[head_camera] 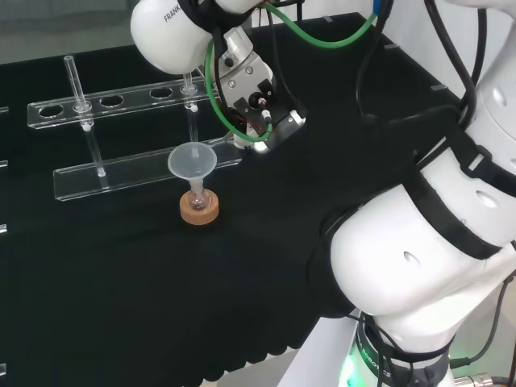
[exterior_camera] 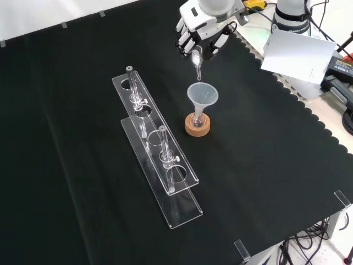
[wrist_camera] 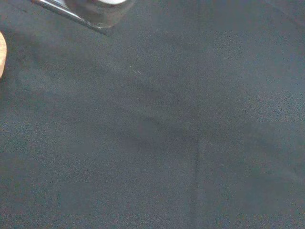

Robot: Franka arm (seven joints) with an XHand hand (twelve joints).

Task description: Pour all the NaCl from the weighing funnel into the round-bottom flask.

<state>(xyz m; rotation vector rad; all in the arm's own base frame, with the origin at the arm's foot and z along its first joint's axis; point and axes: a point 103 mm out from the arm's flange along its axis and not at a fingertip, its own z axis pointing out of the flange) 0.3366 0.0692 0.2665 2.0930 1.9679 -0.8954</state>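
The black and white hand (exterior_camera: pixel 199 34) is pinching the small clear weighing funnel (exterior_camera: pixel 197 59) in its curled fingers, stem down; it is probably light, slippery and fragile, best held by its wide body.

We see glossy white rounded arm links (head_camera: pixel 419 258) with black straps, looping green cables (head_camera: pixel 322 36), and a black-and-white hand (exterior_camera: pixel 199 30).
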